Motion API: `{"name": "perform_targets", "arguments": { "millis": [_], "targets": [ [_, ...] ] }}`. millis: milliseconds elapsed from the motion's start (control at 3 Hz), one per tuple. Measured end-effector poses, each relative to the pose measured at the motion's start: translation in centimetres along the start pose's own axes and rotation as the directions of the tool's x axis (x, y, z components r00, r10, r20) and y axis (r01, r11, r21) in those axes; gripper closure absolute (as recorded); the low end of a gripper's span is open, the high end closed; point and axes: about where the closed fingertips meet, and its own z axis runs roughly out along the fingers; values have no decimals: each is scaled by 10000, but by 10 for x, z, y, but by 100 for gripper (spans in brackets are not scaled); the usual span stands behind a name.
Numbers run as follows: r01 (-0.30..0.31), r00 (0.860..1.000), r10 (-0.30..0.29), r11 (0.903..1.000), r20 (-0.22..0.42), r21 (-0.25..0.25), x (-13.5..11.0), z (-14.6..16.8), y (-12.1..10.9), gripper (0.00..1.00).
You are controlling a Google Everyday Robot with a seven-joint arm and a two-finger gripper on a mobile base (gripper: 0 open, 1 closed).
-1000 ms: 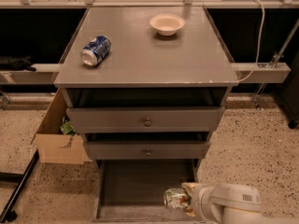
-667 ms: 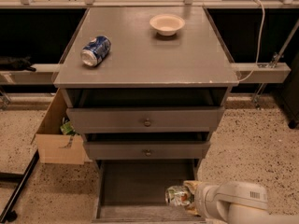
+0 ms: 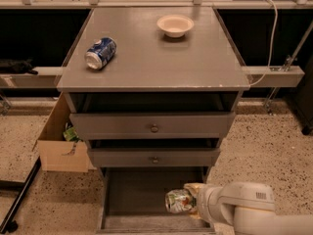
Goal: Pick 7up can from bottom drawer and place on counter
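Observation:
The 7up can [image 3: 178,201], silvery with green marks and a dented body, is held in my gripper at the right side of the open bottom drawer [image 3: 137,199]. My gripper [image 3: 191,200] reaches in from the lower right on a white arm and sits right against the can's right side, its beige fingers [image 3: 193,187] around the can. The counter [image 3: 156,53] is the flat grey top of the cabinet, well above the gripper.
A blue and white can [image 3: 100,53] lies on its side at the counter's left. A cream bowl [image 3: 175,25] stands at the back right. Two upper drawers with round knobs [image 3: 154,128] are partly pulled out above the bottom one. A cardboard box [image 3: 62,140] sits on the floor to the left.
The can and gripper have shifted slightly left and up within the bottom drawer, with the white arm following a little to the left.

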Motion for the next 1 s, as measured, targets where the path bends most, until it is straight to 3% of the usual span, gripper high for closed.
{"name": "perform_targets", "arguments": {
  "millis": [333, 667, 1000],
  "targets": [
    [183, 9990, -152, 9971, -432, 734, -24, -35, -50, 100],
    [971, 9944, -923, 9900, -511, 1023, -74, -34, -89, 100],
    [965, 9945, -916, 9901, -512, 1023, -74, -34, -89, 100]
  ]
}}
